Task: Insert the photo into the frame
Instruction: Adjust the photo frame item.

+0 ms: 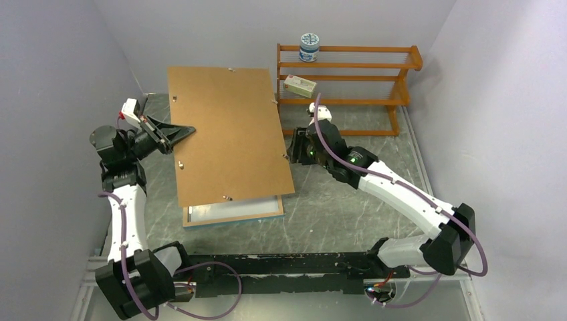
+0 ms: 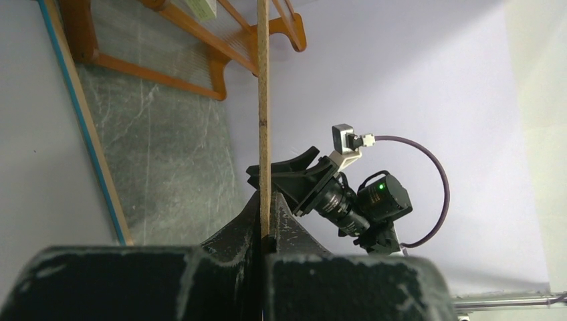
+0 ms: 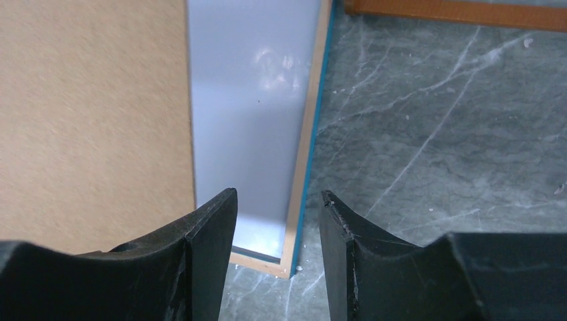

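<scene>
Status: we're pinching backing board [image 1: 231,134] tight in left claw [image 1: 189,131], raised over frame [image 1: 234,219]; right claw [image 3: 277,200] hovering half-open, empty; board not yet seated.

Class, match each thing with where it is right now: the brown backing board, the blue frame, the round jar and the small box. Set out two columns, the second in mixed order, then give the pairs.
Things
1. backing board
2. frame
3. jar
4. small box

Places
A. on the top shelf of the rack
B. flat on the table, partly under the board
C. on a lower shelf of the rack
D. clamped at its edge in the left gripper, held off the table

Pairs: 1-D; 2-B; 3-A; 4-C
</scene>
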{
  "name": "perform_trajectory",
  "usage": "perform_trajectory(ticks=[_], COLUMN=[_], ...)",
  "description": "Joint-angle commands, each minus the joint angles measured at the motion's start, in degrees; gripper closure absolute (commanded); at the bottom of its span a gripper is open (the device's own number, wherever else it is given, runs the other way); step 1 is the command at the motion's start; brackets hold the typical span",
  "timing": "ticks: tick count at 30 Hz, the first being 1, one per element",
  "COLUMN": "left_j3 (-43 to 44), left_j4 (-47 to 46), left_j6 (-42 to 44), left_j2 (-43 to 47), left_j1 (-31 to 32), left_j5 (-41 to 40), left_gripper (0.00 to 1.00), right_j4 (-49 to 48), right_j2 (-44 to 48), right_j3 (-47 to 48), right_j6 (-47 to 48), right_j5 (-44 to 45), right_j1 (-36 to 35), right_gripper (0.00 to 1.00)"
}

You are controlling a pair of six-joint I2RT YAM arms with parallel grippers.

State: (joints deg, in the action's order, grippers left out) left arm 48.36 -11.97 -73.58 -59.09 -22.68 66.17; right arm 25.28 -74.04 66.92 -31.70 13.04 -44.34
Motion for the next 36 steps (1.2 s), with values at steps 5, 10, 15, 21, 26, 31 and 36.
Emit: perform_trajectory(ticks=[5, 10, 15, 21, 26, 31, 36], left_j3=[-5.02, -8.58, -10.12, -10.75, -10.81, -11.62, -13.55], left_j4=[-11.91, -18.98, -22.60, -23.15, -21.01, -19.68, -19.34], left_j6=[-7.67, -12.02, -13.87, -14.30, -13.17, -12.12, -12.27], left_j2=[3.73, 3.89, 3.73, 5.02, 6.24, 7.28, 8.72], left_j1=[0.09, 0.08, 0.08, 0.09, 0.08, 0.08, 0.09], left_j5=[0.50, -1.43, -0.13, 2.64, 4.77, 6.66, 8.10], left_gripper=[0.97, 0.97, 0.97, 0.97, 0.97, 0.97, 0.98], right_j4=[-1.09, 0.06, 1.66, -0.37, -2.18, -2.96, -4.65], right_j2=[-1.96, -2.03, -2.99, -7.43, -12.24, -16.88, -20.54], right_j3=[5.85, 5.91, 7.50, 13.41, 18.62, 23.68, 27.56], right_j6=[4.24, 6.11, 6.39, 8.11, 10.62, 13.34, 16.48], right_j5=[-4.64, -8.23, -2.83, -1.97, -2.61, -0.89, 0.13], right_j1=[-0.40, -1.00, -0.60, 2.31, 3.72, 4.41, 5.24], right_gripper=[0.49, 0.49, 0.49, 0.48, 0.48, 0.47, 0.46])
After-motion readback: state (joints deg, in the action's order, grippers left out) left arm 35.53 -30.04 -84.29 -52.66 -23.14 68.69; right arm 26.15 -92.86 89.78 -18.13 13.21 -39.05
